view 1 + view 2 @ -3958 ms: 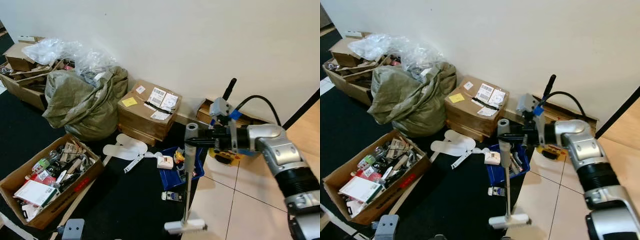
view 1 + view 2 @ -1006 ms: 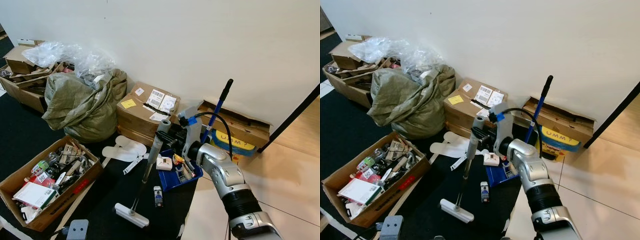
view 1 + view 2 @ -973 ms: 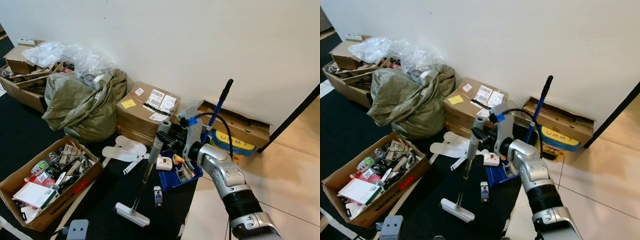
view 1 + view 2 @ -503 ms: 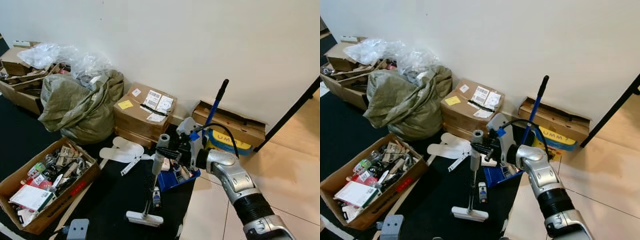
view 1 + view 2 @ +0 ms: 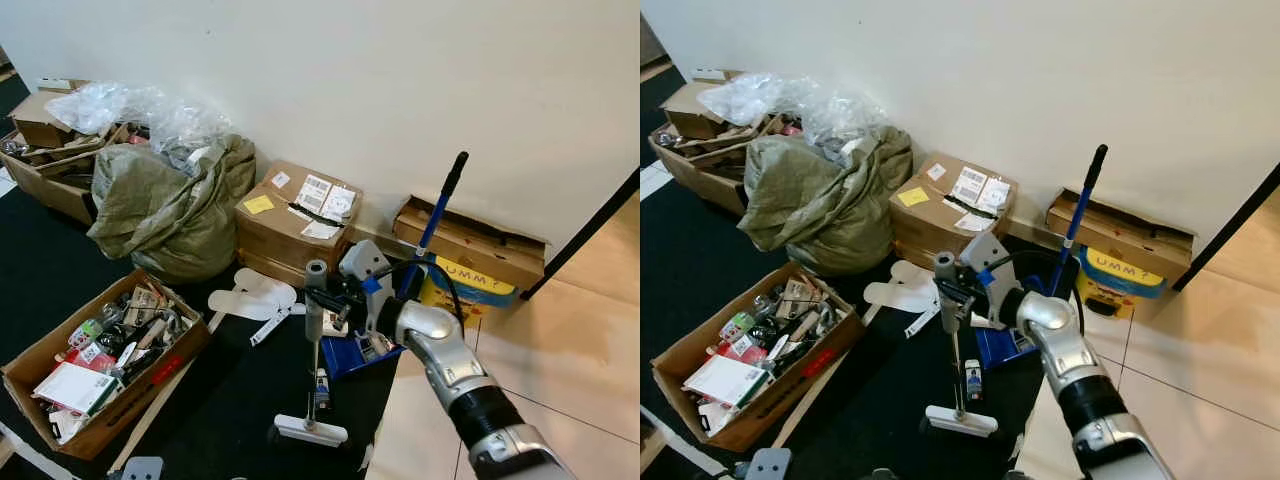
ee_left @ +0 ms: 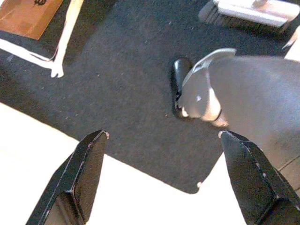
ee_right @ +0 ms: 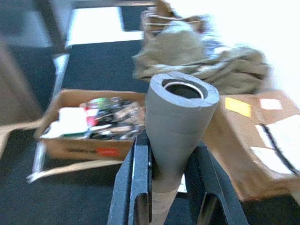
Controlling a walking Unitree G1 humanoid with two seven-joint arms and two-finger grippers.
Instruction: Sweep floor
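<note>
Right gripper (image 5: 322,295): fingers clamped either side of the grey foam grip of the broom (image 5: 315,345), just under the grip's open top end. Broom stood near upright; its thin shaft ran down from the gripper to a white brush head (image 5: 311,430) resting on the black carpet (image 5: 240,400) directly below.

Left gripper (image 6: 159,180): fingers spread wide, nothing between them, hanging over the carpet edge and pale floor.

Just beside the right gripper, on the arm's side: blue tray (image 5: 352,352) of small parts.
Beyond the gripper, toward the wall: taped cardboard box (image 5: 296,220) with labels; white cut-out pieces (image 5: 250,295) on the carpet before it.
Further to the gripper's left: olive sack (image 5: 165,205); open carton of oddments (image 5: 95,355).
To its right, leaning on the wall: blue-handled pole (image 5: 435,220) beside a flat cardboard box (image 5: 480,250).
</note>
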